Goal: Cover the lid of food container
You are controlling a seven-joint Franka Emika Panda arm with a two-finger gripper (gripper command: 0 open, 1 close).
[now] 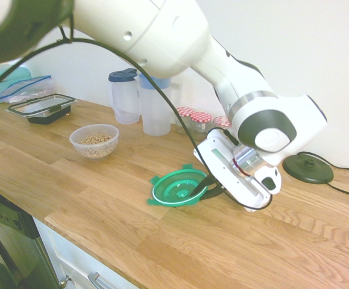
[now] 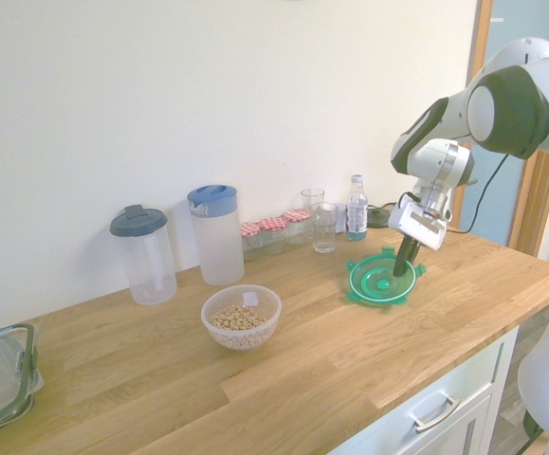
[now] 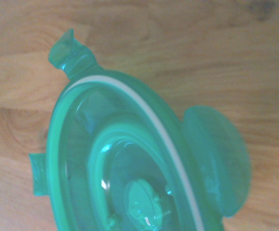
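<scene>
The lid (image 1: pixel 179 187) lies on the wooden counter (image 1: pixel 102 198), well apart from the container (image 1: pixel 94 140). The gripper (image 1: pixel 205 186) is closed on the lid's rim. No object lies between lid and container. Along the wall: two jugs (image 2: pixel 143 252), three red-capped jars (image 2: pixel 272 234), two glasses (image 2: pixel 323 227), one bottle (image 2: pixel 356 208).

Two tall jugs (image 2: pixel 181 240) – red-capped jars (image 2: pixel 272 234), glasses (image 2: pixel 320 223), bottle (image 2: pixel 356 209) along the wall.
</scene>
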